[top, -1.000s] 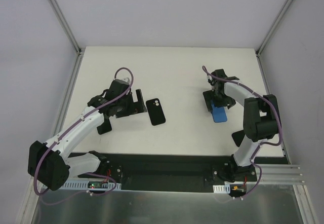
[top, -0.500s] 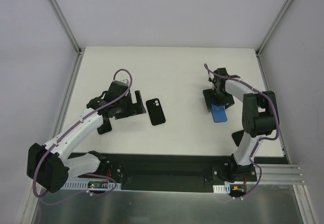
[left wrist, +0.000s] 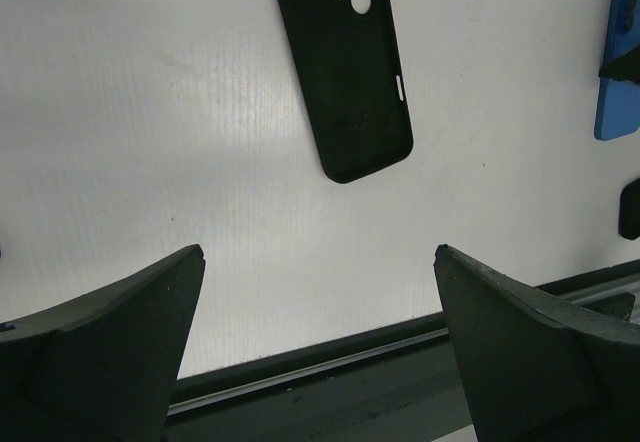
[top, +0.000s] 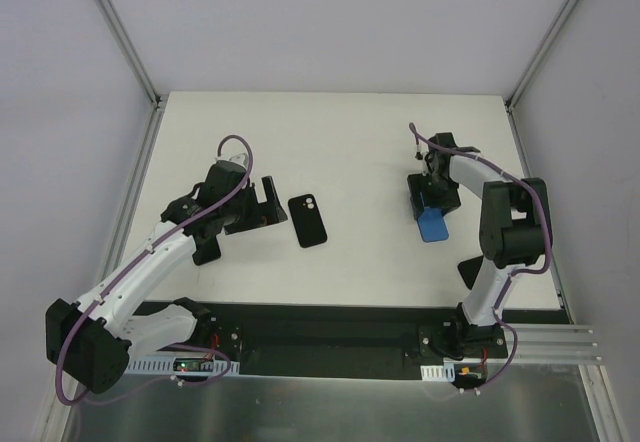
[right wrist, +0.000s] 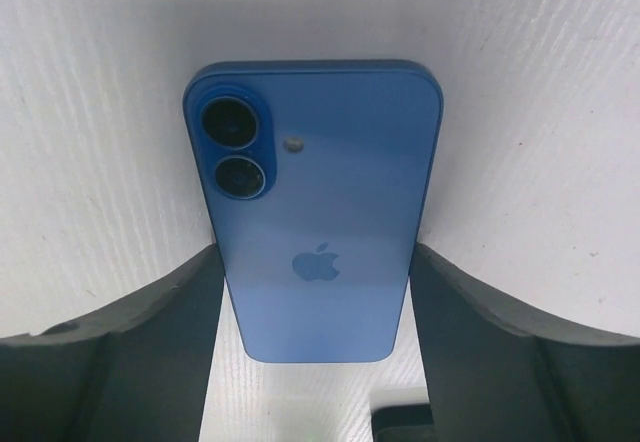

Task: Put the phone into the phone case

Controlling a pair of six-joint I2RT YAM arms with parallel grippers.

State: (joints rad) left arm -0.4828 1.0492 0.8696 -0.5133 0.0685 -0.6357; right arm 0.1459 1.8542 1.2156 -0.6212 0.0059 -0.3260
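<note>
Grasp step: pinching phone [right wrist: 320,162] with right gripper [right wrist: 315,257] near table's [top: 360,152] right edge; holding left gripper [left wrist: 320,262] spread, empty, near phone case [left wrist: 345,72]. Next, probably: opening right gripper again, leaving phone at the same spot.

Lighting is even and diffuse from above: matte white tabletop [top: 350,142] bright, no glare, only short soft shadows. Right wrist view: glossy blue-backed rounded-rectangle phone [right wrist: 320,212] sharp, with a faint sheen and a grey shadow halo around it on the table. Left wrist view: matte all-black phone case [left wrist: 345,72] in focus; left gripper's black plastic fingers [left wrist: 100,352] soft-edged and underexposed.
</note>
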